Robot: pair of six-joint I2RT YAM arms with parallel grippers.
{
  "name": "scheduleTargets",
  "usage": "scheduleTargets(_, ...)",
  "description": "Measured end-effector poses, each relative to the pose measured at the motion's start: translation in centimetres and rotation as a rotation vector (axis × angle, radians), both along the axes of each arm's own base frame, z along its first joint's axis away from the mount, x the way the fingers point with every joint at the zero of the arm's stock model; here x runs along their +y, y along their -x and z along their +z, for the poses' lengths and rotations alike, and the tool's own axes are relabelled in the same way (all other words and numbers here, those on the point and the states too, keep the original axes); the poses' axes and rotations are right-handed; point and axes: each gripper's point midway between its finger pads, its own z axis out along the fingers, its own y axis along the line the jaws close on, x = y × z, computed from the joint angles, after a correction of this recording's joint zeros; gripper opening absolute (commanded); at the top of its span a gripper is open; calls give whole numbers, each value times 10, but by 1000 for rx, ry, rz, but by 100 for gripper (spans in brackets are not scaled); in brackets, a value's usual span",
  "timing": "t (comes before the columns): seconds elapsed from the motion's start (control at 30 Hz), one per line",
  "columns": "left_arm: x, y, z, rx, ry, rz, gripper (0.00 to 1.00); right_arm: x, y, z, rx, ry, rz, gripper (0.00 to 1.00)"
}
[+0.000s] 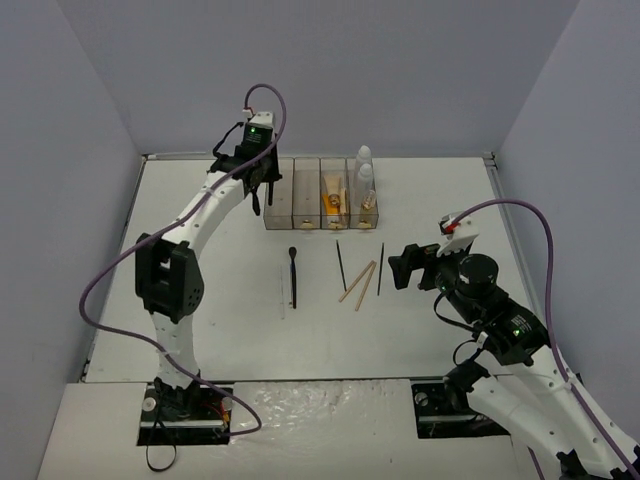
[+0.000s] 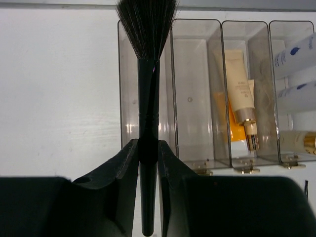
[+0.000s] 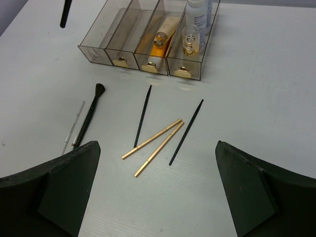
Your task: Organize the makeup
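My left gripper [image 1: 260, 182] is shut on a black brush [image 2: 148, 94], bristles pointing away, at the left edge of the clear smoky box [image 1: 322, 212]; in its wrist view the jaws [image 2: 148, 150] pinch the handle in front of the leftmost compartment [image 2: 128, 98]. Beige and orange tubes [image 1: 333, 200] lie in the third compartment, and white bottles [image 1: 365, 172] in the fourth. On the table lie another black brush [image 1: 293, 275], two black pencils [image 3: 142, 116] and two tan sticks [image 3: 153, 139]. My right gripper [image 3: 157, 146] is open and empty above the tan sticks.
A thin pale stick [image 3: 72, 127] lies beside the black brush [image 3: 89, 116] on the table. The box's two left compartments [image 3: 123, 29] hold nothing. Grey walls close in the white table [image 1: 450, 330] on three sides.
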Motion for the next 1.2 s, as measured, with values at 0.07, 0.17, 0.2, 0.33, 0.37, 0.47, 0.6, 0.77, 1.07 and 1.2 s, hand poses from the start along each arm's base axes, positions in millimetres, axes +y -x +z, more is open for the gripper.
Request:
scheduleTargets(0.07, -7, -19, -18, 22, -4, -17, 3, 0, 0, -1, 2, 1, 1, 100)
scheduleTargets(0.17, -11, -32, -49, 79, -21, -35, 6, 1, -1, -2, 7, 5, 1, 100)
scheduleTargets(0.2, -13, -36, -56, 91, -24, -41, 7, 1, -1, -3, 9, 6, 2, 100)
scheduleTargets(0.33, -16, -48, -79, 124, -28, -48, 22, 3, -2, -6, 19, 13, 7, 100)
scheduleTargets(0.37, -16, -51, -84, 128, -28, -47, 27, 3, -2, -6, 22, 14, 7, 100)
scheduleTargets(0.47, -14, -54, -94, 144, -28, -46, 36, 4, -3, -7, 25, 16, 7, 100)
scheduleTargets(0.6, -12, -55, -96, 150, -25, -42, 45, 4, -3, -8, 27, 18, 6, 100)
scheduleTargets(0.77, -11, -52, -94, 150, -13, -32, 47, 4, -3, -8, 26, 17, 6, 100)
scheduleTargets(1.07, -21, 46, -53, 139, 47, -11, 49, 3, -2, -6, 21, 14, 6, 100)
scheduleTargets(1.2, -60, 109, -31, 99, 102, -88, 49, 3, -1, -5, 16, 11, 8, 100)
